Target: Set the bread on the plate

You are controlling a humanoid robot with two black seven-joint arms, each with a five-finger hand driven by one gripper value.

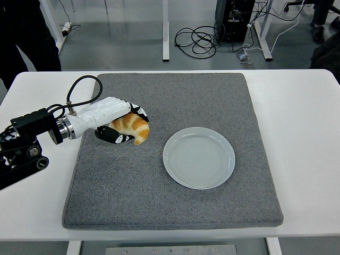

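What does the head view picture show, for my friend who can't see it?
The robot's left hand has its fingers wrapped around a golden croissant above a grey mat. An empty white plate sits on the mat to the croissant's right. The mat lies on a white table.

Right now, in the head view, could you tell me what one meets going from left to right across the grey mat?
Left hand → bread, held in its fingers → plate, with nothing on it.
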